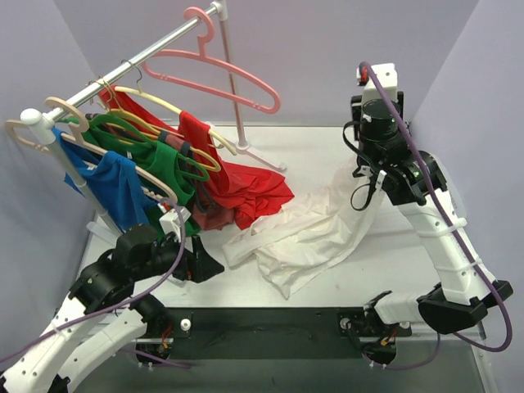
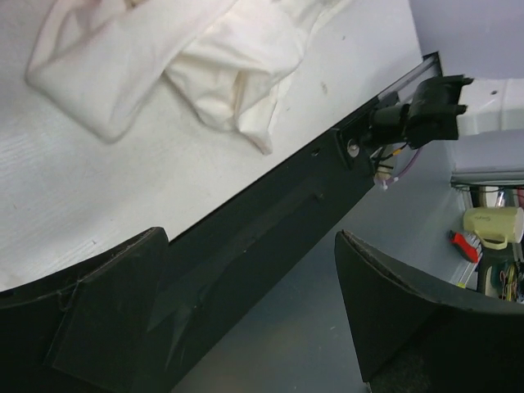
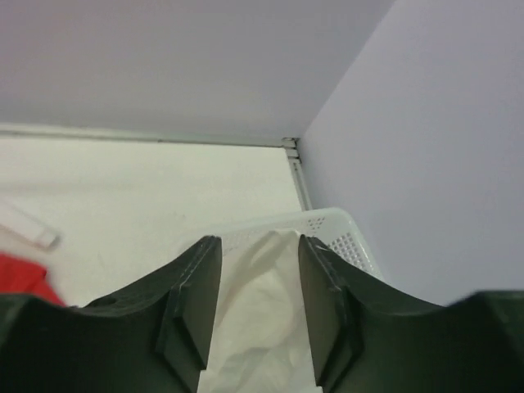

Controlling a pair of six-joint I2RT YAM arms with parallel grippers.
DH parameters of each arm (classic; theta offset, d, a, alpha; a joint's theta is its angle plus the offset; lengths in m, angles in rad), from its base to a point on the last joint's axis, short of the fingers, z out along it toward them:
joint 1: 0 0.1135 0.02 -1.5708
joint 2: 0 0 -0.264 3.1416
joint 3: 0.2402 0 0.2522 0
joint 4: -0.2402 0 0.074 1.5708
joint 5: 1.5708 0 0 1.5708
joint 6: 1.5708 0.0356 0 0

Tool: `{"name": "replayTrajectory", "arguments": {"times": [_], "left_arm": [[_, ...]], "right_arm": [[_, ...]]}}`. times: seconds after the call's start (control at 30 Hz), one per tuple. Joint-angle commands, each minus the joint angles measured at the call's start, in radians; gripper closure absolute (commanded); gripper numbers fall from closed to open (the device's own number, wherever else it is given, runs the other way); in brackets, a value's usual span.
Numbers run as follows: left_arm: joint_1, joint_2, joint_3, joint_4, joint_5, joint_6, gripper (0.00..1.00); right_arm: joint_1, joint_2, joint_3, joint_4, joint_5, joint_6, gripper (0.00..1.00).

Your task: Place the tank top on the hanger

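White tank top [image 1: 304, 233] heaped on table [image 1: 319, 151], pink hanger [image 1: 210, 57] on rail [image 1: 155, 46]

A: Count, quick?
B: One white tank top [image 1: 311, 233], one pink hanger [image 1: 221, 70], one green hanger [image 1: 110, 123], and three cream hangers [image 1: 61, 105] that I can make out. Hung shirts: one blue shirt [image 1: 123, 192], one green shirt [image 1: 164, 160]. Red cloth [image 1: 246, 188] is one or two pieces, can't tell.
A: Tools?
B: Mine, two: left tool [image 2: 254, 278], right tool [image 3: 260, 311].

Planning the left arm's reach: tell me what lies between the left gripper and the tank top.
Only bare white table, in the top view, between left gripper and tank top.
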Motion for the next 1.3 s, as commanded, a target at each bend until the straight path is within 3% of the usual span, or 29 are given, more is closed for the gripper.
{"name": "replayTrajectory", "arguments": {"times": [0.0, 0.07, 0.2, 0.33, 0.5, 0.57, 0.67, 0.87, 1.0, 1.1, 1.13, 1.2, 1.23, 1.27], "left_arm": [[-0.011, 0.063, 0.008, -0.027, 0.016, 0.054, 0.07], [-0.03, 0.101, 0.005, -0.039, -0.007, 0.06, 0.07], [-0.129, 0.196, -0.01, -0.036, -0.102, 0.06, 0.07], [-0.271, 0.38, -0.021, 0.028, -0.303, 0.049, 0.07], [-0.28, 0.577, 0.0, 0.132, -0.421, 0.08, 0.07], [-0.28, 0.647, 0.017, 0.192, -0.469, 0.107, 0.08], [-0.271, 0.748, 0.037, 0.24, -0.507, 0.14, 0.11], [-0.255, 0.897, 0.076, 0.289, -0.529, 0.161, 0.2], [-0.228, 0.922, 0.065, 0.304, -0.544, 0.16, 0.26], [-0.188, 0.92, 0.045, 0.327, -0.536, 0.167, 0.36], [-0.176, 0.919, 0.037, 0.339, -0.53, 0.175, 0.45], [-0.151, 0.917, 0.019, 0.352, -0.492, 0.181, 0.6], [-0.131, 0.913, 0.013, 0.356, -0.48, 0.189, 0.76], [-0.125, 0.907, 0.004, 0.358, -0.46, 0.193, 0.81]], "right_arm": [[0.0, -0.111, -0.125, -0.169, -0.314, 0.144, 0.45], [0.0, -0.143, -0.177, -0.214, -0.467, 0.182, 0.25], [0.02, -0.235, -0.338, -0.232, -0.986, 0.193, 0.23], [0.144, -0.329, -0.567, -0.135, -1.112, 0.273, 0.24], [0.218, -0.433, -0.843, -0.004, -1.07, 0.546, 0.26], [0.229, -0.449, -0.914, 0.063, -1.053, 0.63, 0.32], [0.268, -0.458, -1.016, 0.106, -0.931, 0.806, 0.35], [0.377, -0.319, -1.077, 0.176, -0.81, 1.001, 0.36], [0.443, -0.116, -1.034, 0.202, -0.778, 1.089, 0.36], [0.483, -0.015, -0.965, 0.173, -0.668, 1.124, 0.42], [0.498, 0.007, -0.946, 0.133, -0.625, 1.133, 0.46], [0.512, 0.05, -0.9, 0.076, -0.583, 1.136, 0.61], [0.526, 0.056, -0.888, 0.061, -0.563, 1.133, 0.68], [0.531, 0.056, -0.88, 0.045, -0.533, 1.133, 0.81]]}}
